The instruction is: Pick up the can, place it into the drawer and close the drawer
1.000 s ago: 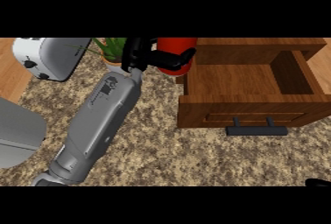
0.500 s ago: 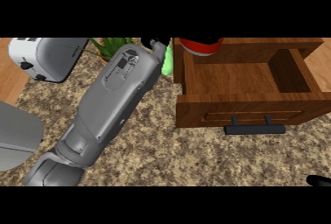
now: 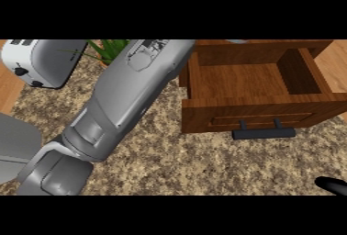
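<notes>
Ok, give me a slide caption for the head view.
Left forearm reaches past the open wooden drawer; can and left hand out of view; toaster at left.

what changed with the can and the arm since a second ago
The left forearm has stretched up and forward; its hand and the red can it held have passed above the view's top edge. The drawer stays open, with no can inside. The toaster and plant haven't moved.

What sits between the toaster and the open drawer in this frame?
In the head view, the left forearm crosses between the toaster and the drawer, with a green plant behind it.
</notes>
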Motion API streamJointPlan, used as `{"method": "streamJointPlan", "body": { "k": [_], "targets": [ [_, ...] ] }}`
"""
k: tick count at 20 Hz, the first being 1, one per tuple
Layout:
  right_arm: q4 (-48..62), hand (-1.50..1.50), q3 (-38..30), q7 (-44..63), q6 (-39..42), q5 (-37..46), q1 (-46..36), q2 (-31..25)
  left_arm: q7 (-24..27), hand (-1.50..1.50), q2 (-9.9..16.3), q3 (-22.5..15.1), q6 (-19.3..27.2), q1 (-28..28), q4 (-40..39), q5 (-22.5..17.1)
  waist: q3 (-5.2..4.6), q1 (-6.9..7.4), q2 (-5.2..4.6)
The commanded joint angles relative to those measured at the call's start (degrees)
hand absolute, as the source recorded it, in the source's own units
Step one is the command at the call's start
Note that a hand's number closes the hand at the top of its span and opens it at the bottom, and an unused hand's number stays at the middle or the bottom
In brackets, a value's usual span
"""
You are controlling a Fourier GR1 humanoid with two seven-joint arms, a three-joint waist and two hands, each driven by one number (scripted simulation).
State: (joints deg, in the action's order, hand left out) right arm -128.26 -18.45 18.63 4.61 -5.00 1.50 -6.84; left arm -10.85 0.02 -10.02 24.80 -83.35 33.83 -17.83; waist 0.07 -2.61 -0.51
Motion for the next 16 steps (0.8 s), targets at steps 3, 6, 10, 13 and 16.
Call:
{"method": "streamJointPlan", "body": {
  "k": [3, 6, 10, 13, 16],
  "targets": [
    [1.93, -1.50, 1.04, -0.07, -0.50, 0.74, -2.74, -0.26, 0.47, 1.50, -0.02, -1.15, 0.78, -7.55, -8.94, -2.90, 0.06, -1.10, -0.48],
    [-0.75, -1.50, 2.18, 2.40, -1.21, 1.19, -3.20, -0.19, 2.08, 1.50, -0.02, -4.53, 3.11, -7.55, -9.87, -5.26, 0.07, -2.04, -0.51],
    [2.36, -1.50, 2.33, 2.13, -1.84, 2.96, -5.63, -1.02, 3.35, 1.50, -0.02, -5.50, 5.20, -9.29, -12.96, -6.44, 0.10, -2.22, -0.91],
    [2.17, -1.50, 1.52, 2.13, -0.77, 1.21, -5.00, -1.63, 4.68, -1.50, -0.02, -8.40, 9.18, -7.02, -12.89, -8.17, 0.12, -2.80, -0.78],
    [4.26, -1.50, 1.95, -0.84, -0.47, 1.35, -5.83, -1.03, 5.69, -1.50, -0.02, -9.49, 12.54, -7.18, -13.35, -9.66, 0.20, -3.96, -1.24]
  ]
}}
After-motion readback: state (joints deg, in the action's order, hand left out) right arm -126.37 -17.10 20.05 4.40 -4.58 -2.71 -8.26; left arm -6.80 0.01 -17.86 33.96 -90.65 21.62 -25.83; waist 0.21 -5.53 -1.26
